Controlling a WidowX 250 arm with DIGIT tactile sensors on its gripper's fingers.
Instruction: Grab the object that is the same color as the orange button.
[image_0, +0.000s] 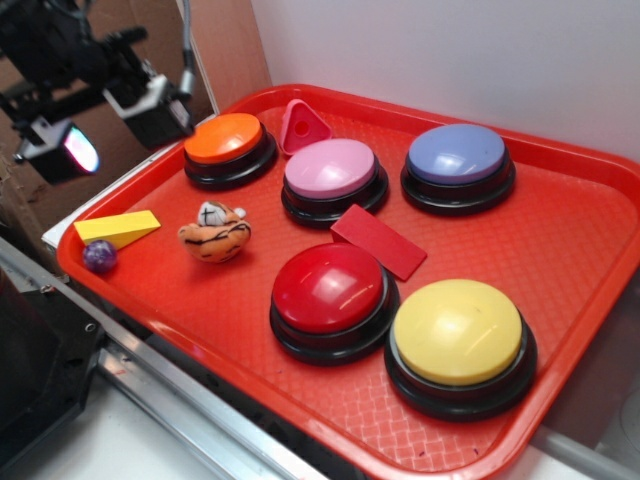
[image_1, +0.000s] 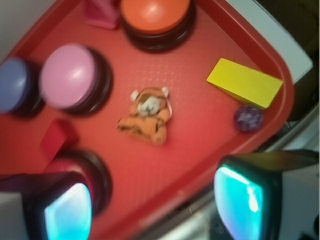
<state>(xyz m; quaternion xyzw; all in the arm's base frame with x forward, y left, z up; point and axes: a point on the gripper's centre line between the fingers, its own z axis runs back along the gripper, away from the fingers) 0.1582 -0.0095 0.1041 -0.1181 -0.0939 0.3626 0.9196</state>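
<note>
Orange plush tiger (image_1: 146, 116) below seemingly open gripper (image_1: 155, 205).

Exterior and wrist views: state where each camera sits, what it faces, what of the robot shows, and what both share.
Exterior: off the tray's front corner, looking down; the gripper hangs open beyond the left rim.
Wrist: on the arm, looking down; both fingertips frame the bottom.
Shared: plush tiger, orange button, yellow wedge, purple ball, pink button.

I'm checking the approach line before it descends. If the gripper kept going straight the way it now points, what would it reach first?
Probably the plush tiger: in the wrist view it lies nearly centred ahead of the open gripper, on the red tray, with nothing between. Depth is unclear, so it may land on bare tray just short of it.
</note>
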